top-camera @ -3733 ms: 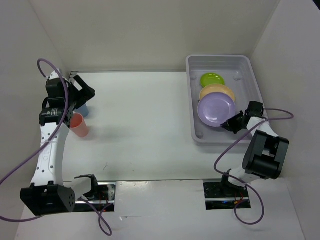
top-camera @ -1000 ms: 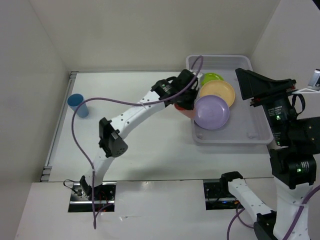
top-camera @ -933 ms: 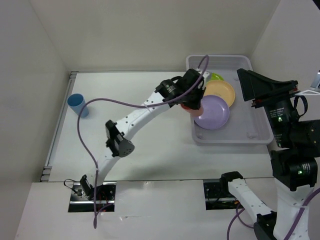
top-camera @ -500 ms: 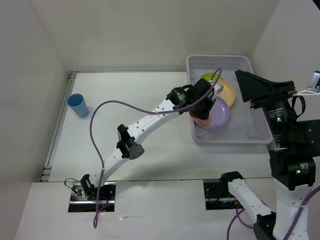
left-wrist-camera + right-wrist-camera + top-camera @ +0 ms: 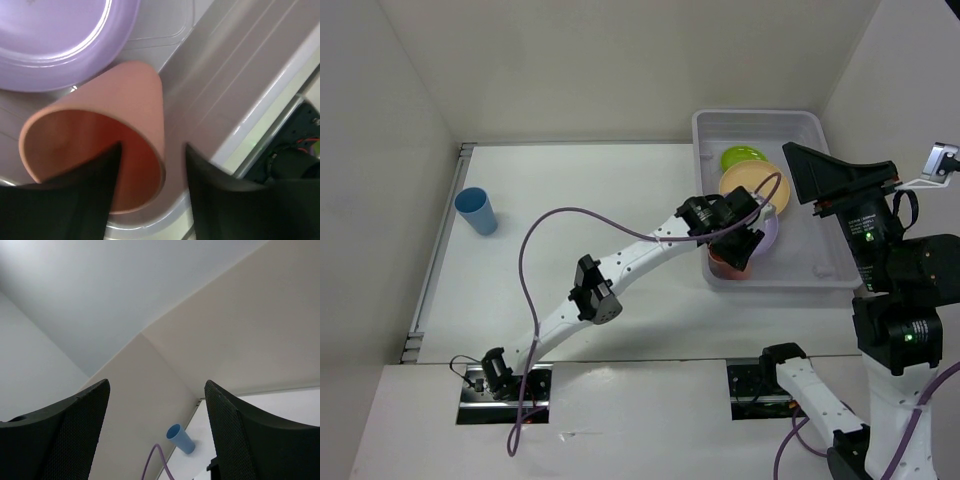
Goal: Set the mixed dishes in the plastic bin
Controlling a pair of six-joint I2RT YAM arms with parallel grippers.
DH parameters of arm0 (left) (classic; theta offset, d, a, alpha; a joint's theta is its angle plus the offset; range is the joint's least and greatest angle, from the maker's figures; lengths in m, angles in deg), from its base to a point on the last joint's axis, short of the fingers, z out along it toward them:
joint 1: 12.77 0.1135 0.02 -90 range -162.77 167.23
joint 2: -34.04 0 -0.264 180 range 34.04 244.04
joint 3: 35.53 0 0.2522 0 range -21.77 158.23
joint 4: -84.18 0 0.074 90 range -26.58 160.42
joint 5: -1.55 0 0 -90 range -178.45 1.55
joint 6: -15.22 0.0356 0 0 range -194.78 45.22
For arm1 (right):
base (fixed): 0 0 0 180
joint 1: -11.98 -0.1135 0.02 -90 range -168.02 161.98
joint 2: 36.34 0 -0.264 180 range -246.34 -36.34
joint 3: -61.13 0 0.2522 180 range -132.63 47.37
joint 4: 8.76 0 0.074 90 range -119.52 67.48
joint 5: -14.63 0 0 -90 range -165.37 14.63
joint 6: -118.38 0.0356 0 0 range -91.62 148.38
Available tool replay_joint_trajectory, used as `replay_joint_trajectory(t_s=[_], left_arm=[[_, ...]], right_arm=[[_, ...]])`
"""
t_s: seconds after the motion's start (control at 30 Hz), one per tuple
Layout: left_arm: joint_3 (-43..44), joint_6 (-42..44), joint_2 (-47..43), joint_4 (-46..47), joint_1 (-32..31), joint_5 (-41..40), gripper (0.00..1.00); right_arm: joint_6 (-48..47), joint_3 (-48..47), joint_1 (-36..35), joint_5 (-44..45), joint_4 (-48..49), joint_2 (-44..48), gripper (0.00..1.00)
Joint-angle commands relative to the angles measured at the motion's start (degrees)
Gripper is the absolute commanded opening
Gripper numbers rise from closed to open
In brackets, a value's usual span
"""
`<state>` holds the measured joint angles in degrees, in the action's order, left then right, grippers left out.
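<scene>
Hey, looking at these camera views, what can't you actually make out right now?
- Lavender plate: mostly under the left gripper in the top view, cropped by the frame edge in the left wrist view.
- Salmon cup base: faces away in the left wrist view, so contact with the bin floor is unclear.
- Right wrist view: walls, the blue cup, part of the table and a purple cable; bin out of frame.

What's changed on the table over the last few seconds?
The left end effector carried the salmon cup from the table's left side across into the bin, to its near-left corner beside the lavender plate. Its fingers now look parted around the rim. The right end effector left the bin and rose, open. The blue cup stayed put.
</scene>
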<state>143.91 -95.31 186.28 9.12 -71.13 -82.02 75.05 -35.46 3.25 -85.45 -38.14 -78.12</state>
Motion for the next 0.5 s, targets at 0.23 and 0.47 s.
replay_joint_trajectory(t_s=[0.23, 0.47], left_arm=[[6.4, 1.1, -10.2, 1.4, 0.4, -3.2, 1.0], [6.1, -1.2, -20.1, -2.0, 2.9, -11.0, 0.93]], right_arm=[[-3.4, -4.9, 0.3, 2.4, 1.7, -2.2, 0.85], [-2.8, -12.2, 0.3, 0.7, 3.3, -10.0, 0.85]])
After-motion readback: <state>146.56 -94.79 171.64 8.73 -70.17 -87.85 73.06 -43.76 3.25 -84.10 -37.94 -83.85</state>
